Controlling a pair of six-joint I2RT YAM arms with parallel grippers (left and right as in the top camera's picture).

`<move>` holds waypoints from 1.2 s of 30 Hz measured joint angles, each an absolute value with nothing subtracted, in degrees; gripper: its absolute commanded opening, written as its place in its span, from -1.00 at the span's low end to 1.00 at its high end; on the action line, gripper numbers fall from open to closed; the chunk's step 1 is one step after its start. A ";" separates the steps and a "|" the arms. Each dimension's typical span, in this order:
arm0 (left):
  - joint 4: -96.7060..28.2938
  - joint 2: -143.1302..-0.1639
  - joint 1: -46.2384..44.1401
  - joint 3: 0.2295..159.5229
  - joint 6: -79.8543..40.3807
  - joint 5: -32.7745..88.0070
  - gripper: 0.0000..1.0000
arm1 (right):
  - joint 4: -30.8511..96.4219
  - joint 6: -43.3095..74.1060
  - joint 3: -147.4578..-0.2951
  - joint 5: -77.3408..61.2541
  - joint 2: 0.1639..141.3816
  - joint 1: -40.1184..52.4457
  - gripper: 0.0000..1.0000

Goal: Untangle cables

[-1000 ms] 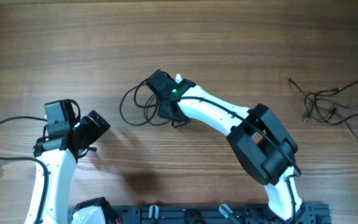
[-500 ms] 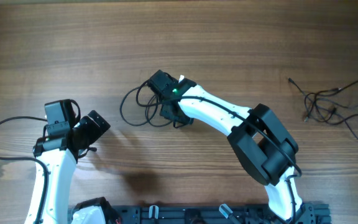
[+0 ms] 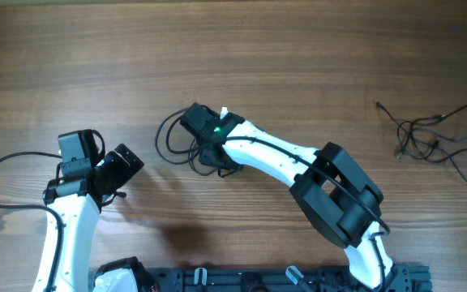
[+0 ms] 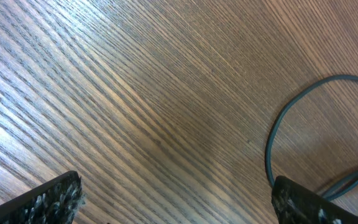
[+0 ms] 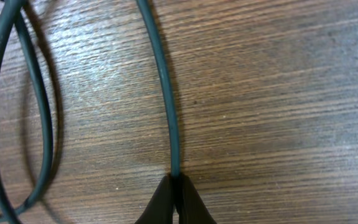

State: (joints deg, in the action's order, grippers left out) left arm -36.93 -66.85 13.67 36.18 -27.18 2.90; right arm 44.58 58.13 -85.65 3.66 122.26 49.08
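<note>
Grasp step in hand: your right gripper [image 5: 176,186] has its tips pinched on one strand of the looped cable [image 3: 169,138], left of centre on the table [image 3: 298,49]. Far right, second cable [image 3: 428,139] lies well apart in its own loose tangle. Left gripper [image 3: 122,166] hangs spread over bare wood near the loop, holding nothing. Next move, by my read: draw the pinched strand a little further, then let it go, and keep your left still.
</note>
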 measured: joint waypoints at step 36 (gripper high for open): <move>-37.06 -66.85 13.67 36.14 -27.16 2.94 1.00 | 65.41 23.22 -84.77 -6.96 106.41 -12.47 -0.21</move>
